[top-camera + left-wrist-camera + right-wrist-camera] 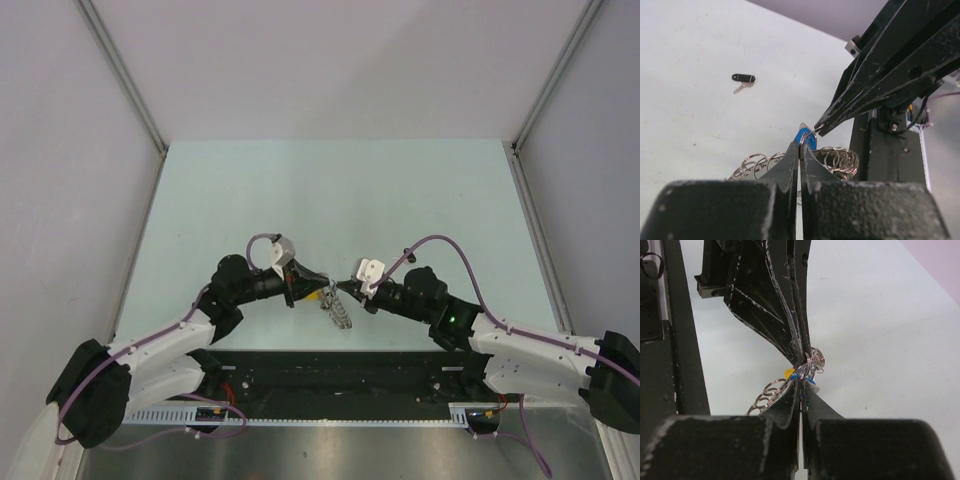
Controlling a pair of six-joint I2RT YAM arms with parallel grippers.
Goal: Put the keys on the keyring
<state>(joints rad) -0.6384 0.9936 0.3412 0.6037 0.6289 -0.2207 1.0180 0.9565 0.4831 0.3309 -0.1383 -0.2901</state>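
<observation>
Down at the near edge, the left arm (170, 352) and the right arm (522, 345) reach in from their bases and bend toward each other over the pale bench (330, 190). They meet tip to tip, near the front of the bench!

The left pincer (799, 148) is fully closed, fingers pressed together. The blue key (806, 138) is pinched at its tips, with the blue head poking up just above them. Hard against it sits the right pincer (801, 386), closed tight as well. Its narrow tips nip a thin wire loop of the keyring (341, 312) right at that blue head. The two pincers are all but touching here.

The keyring itself is a string of linked silver wire loops. In the overhead view it runs from the meeting point back toward the arm bases. From the left wrist, its coils spread to both sides behind the closed fingers. Whether its lower end rests on the bench, I cannot tell.

A yellow key (788, 372) is tucked in just beside the blue one, right at the rings and partly hidden by the fingers.

Farther out, well apart from all this, a black key (743, 78) lies flat and alone on the bench, its short silver blade showing.
</observation>
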